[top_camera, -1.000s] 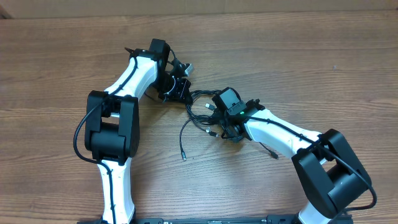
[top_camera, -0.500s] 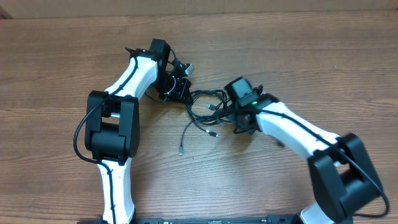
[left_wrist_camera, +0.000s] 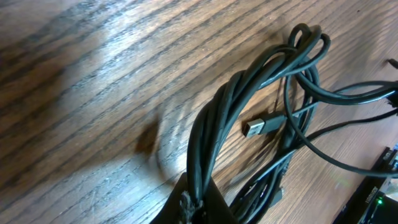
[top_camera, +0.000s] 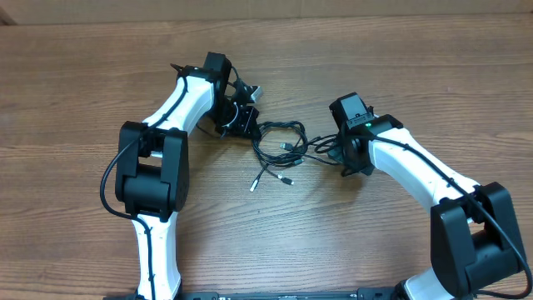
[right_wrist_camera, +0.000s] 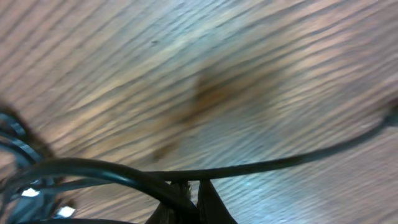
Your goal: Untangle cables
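Seen from overhead, the brown wood-grain counter (top_camera: 75, 83) fills the frame. The white-and-black left arm (top_camera: 179, 104) rises from the lower left and bends toward the upper middle. The left jaws are closed at its end, just left of centre. They pinch one side of the tangle of thin black cables (top_camera: 279, 143) with small silvery plug tips. In the left wrist view, the gathered strands of the cables (left_wrist_camera: 214, 134) run as a thick twisted bundle from the bottom edge, where they enter the closed jaws, up to the upper right. There they fan out into loops, with a flat silvery USB plug (left_wrist_camera: 260, 126) lying on the wood beside the bundle. In the overhead view the tangle lies at the middle of the frame, between the two arms. Two loose ends trail down from it, each ending in a small plug (top_camera: 255, 185) on bare wood. Several strands stretch rightward from the loops to the right jaws, just right of centre. These are also closed, and in the right wrist view they nip a single dark strand (right_wrist_camera: 124, 171) right at their tips. The white-and-black right arm (top_camera: 416, 171) slopes away to the lower right corner.
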`<state>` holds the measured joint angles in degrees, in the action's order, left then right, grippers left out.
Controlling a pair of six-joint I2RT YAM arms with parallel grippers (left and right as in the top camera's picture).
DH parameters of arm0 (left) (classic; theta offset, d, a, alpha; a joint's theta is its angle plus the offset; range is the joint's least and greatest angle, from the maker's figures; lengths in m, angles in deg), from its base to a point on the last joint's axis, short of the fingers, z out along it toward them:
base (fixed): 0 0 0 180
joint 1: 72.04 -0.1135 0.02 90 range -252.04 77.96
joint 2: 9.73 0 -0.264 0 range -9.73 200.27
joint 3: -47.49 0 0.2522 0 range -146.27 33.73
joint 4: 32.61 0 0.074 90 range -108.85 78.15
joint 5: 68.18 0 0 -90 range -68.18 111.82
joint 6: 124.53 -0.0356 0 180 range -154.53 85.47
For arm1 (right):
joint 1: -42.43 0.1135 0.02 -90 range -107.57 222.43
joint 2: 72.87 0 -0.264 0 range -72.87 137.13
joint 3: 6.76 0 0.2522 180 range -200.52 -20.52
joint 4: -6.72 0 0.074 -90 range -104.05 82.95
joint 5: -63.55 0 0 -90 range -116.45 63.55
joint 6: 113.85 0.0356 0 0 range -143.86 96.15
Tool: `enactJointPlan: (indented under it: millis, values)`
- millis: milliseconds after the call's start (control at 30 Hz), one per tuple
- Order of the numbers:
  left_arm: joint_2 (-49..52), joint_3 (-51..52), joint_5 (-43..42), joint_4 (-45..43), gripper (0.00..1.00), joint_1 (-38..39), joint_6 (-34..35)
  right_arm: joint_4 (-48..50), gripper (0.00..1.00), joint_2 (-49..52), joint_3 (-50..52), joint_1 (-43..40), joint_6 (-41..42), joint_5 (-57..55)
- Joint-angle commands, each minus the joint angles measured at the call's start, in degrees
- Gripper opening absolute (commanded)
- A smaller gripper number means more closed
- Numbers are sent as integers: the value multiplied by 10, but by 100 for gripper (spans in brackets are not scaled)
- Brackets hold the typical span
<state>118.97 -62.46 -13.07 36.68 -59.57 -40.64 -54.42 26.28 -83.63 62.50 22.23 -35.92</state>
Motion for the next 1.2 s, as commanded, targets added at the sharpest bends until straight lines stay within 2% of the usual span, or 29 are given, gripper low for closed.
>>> enactJointPlan:
  millis: [0,367,500,567,700,833,867,1100,1167]
  values:
    - [11,-14,8,0,4,-3,2,-5,4,-11,-10,-15,-17,-41]
    - [11,-14,8,1,4,-3,2,-16,8,-11,-10,-17,-17,-184]
    - [11,-14,8,1,4,-3,2,-16,21,-11,-10,-17,-16,-187]
    - [11,-14,8,1,4,-3,2,-16,33,-11,-10,-17,-16,-180]
    - [11,-14,8,1,4,-3,2,-7,47,-10,-10,-17,-13,-102]
    - [11,-14,8,1,4,-3,2,10,72,-10,-10,-17,-14,-52]
    - [11,-14,8,1,4,-3,2,12,75,-10,-10,-17,-14,-52]
    - [11,-14,8,1,4,-3,2,19,90,-10,-10,-17,-14,-54]
    - [11,-14,8,1,4,-3,2,21,91,-10,-10,-17,-14,-50]
